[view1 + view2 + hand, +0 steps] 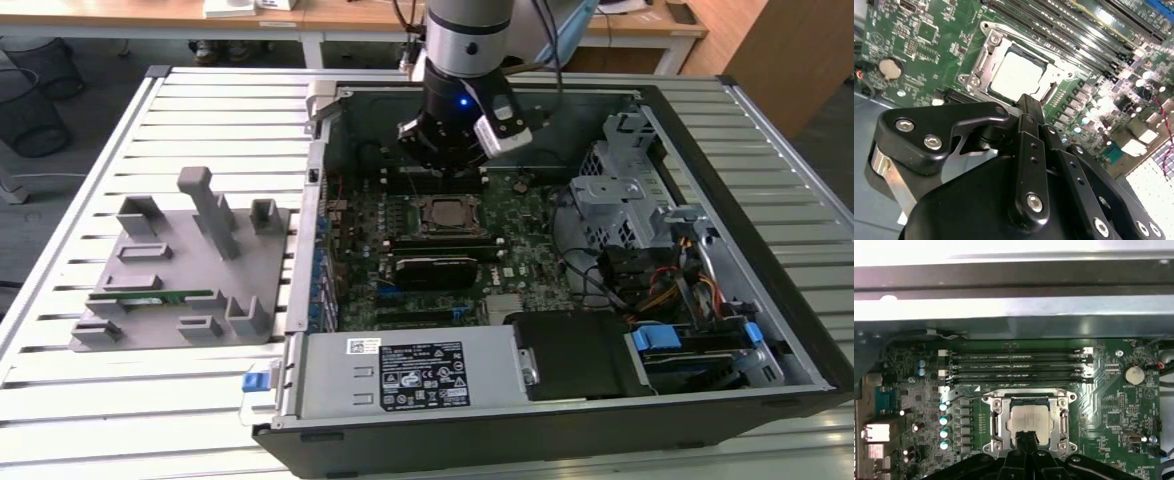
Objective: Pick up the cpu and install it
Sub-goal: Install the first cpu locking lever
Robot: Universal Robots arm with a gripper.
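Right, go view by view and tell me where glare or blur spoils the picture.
Exterior view: even daylight, the arm's blue light glowing above the cpu. Second wrist view: glare whitens the motherboard at one edge; the gripper looms dark and soft up close. First wrist view: a washed-out bright band along the case wall; the cpu looks pale and slightly soft.

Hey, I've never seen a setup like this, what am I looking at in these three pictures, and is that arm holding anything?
It is a robot arm working over an open computer case that lies on a slatted metal table. The exterior view comes from a camera off the arm; both wrist views come from cameras riding on it, looking down past the black gripper at the green motherboard. The cpu, a small silvery square, already sits in the metal-framed socket, just beyond the gripper's tip. I cannot see anything held. A grey parts holder sits toward the exterior view's left, with a thin green memory stick lying on it.
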